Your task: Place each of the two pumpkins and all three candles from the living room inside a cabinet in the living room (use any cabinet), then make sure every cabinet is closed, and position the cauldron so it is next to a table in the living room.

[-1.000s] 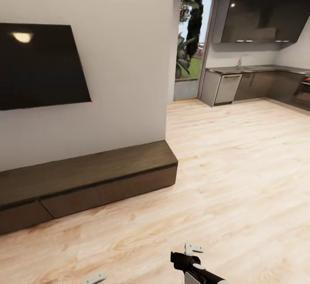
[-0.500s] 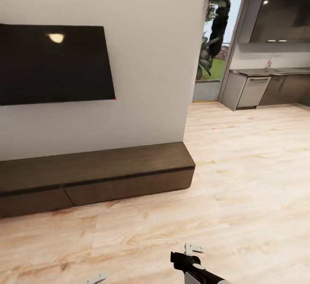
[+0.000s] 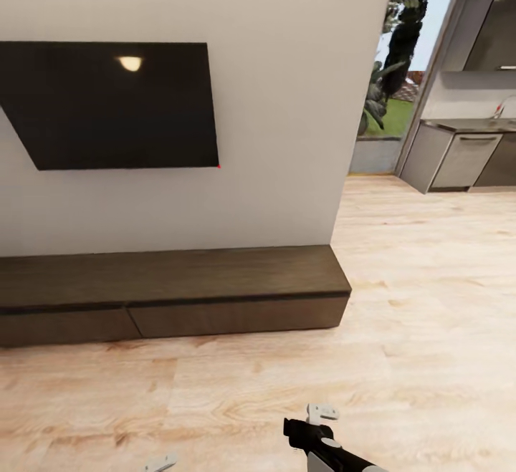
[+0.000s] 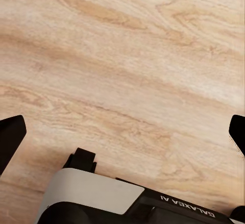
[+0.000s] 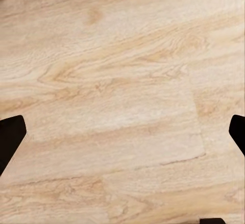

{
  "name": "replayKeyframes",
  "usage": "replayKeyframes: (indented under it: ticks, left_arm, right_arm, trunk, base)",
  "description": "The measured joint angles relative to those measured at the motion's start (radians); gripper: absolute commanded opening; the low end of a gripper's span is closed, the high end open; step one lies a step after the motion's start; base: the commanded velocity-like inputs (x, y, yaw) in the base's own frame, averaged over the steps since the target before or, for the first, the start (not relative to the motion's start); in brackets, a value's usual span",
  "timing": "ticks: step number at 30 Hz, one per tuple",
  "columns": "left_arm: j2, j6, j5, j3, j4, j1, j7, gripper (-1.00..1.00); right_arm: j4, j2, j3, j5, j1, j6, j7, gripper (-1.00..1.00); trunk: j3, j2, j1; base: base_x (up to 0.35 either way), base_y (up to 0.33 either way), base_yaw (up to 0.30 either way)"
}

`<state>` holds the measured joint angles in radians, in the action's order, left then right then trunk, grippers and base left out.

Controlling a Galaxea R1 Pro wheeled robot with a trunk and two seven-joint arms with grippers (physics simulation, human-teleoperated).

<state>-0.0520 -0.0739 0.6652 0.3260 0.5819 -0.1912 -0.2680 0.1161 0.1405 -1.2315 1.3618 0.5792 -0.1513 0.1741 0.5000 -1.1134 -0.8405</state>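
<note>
Since the earlier head pictures the whole view has swung leftward: the cabinet (image 3: 172, 293) and the wall-mounted TV (image 3: 115, 103) have slid toward the right of the frame, and the grey kitchen units (image 3: 466, 160) are now cut by the right edge. This is read as camera and base motion, not as any movement of the furniture.

The cabinet is seen as a long low dark-brown unit against the white wall, its long axis running left to right across the view, both visible drawer fronts flush and closed. No pumpkins, candles or cauldron are made out in these pictures.

The right gripper (image 3: 320, 420) is seen low in the head view, over bare wood floor (image 3: 401, 329), well short of the cabinet, which lies ahead and to the left of it. In its wrist view the finger tips (image 5: 11, 137) sit at opposite edges, so it is judged wide open and empty. The left gripper (image 3: 160, 463) barely enters at the bottom edge; its fingers (image 4: 10, 134) are likewise spread wide, with nothing held.

The left arm is judged nearer the drawer seam; further approach is still needed.
</note>
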Motion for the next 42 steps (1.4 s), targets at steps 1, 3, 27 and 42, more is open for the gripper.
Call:
replayKeyframes:
  ticks: [1,3,27,42]
  left_arm:
    - [0.0,0.0,0.0,0.0,0.0,0.0,0.0,1.0]
    - [0.0,0.0,0.0,0.0,0.0,0.0,0.0,1.0]
    - [-0.001,0.0,-0.001,0.0,0.0,0.0,0.001,1.0]
    - [-0.048,-0.224,0.049,-0.04,0.31,-0.003,0.018,1.0]
  right_arm:
    - [0.0,-0.001,-0.001,-0.001,0.0,-0.001,-0.002,1.0]
    - [0.001,-0.002,-0.003,-0.004,0.0,-0.014,-0.004,1.0]
    - [0.001,-0.007,-0.002,-0.019,0.0,-0.053,-0.011,1.0]
    - [0.002,-0.015,0.073,0.06,0.0,-0.106,-0.118,1.0]
  trunk:
    - [0.0,0.0,0.0]
    - [0.0,0.0,0.0]
    - [0.0,0.0,0.0]
    - [0.0,0.0,0.0]
  base:
    - [0.213,-0.001,0.013]
    - [0.206,-0.001,0.007]
    - [0.195,0.0,0.0]
    - [0.099,0.0,0.0]
